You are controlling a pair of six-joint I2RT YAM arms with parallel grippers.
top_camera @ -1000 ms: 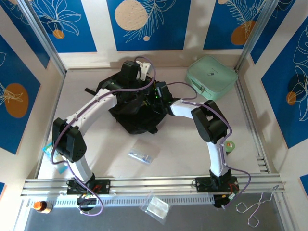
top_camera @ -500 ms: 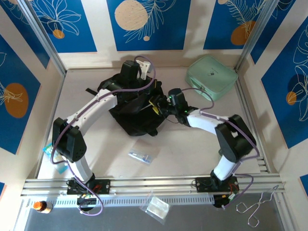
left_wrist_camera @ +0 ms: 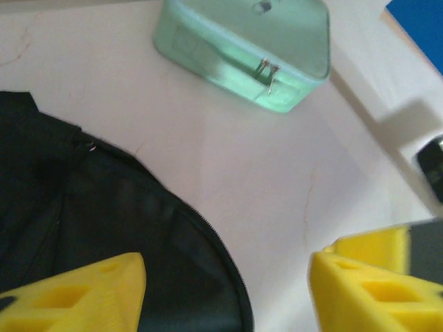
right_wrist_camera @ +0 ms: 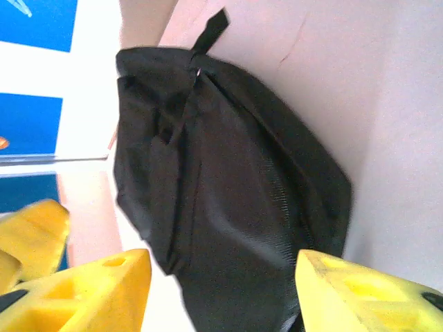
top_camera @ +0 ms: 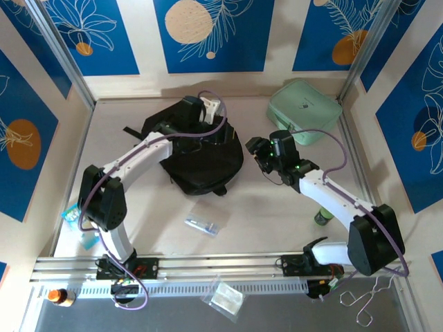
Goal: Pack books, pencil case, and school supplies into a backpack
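Right gripper [top_camera: 261, 151] has backed off the soft black fabric backpack [top_camera: 204, 166]; its jaws and those of the left gripper [top_camera: 218, 131] stand apart, empty. I'd pinch the flat transparent pencil case [top_camera: 202, 224] edgewise.

Bright, even light; wrist views soft, near yellow fingers [left_wrist_camera: 76, 297] seemingly defocused.

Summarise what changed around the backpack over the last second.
The right gripper pulled back from the backpack to the right and now hangs open above the table. The left gripper opened at the bag's upper edge, apparently letting it go. The backpack, bunched up before, now lies flat and rounded. The pencil case and the mint-green case stayed where they were.
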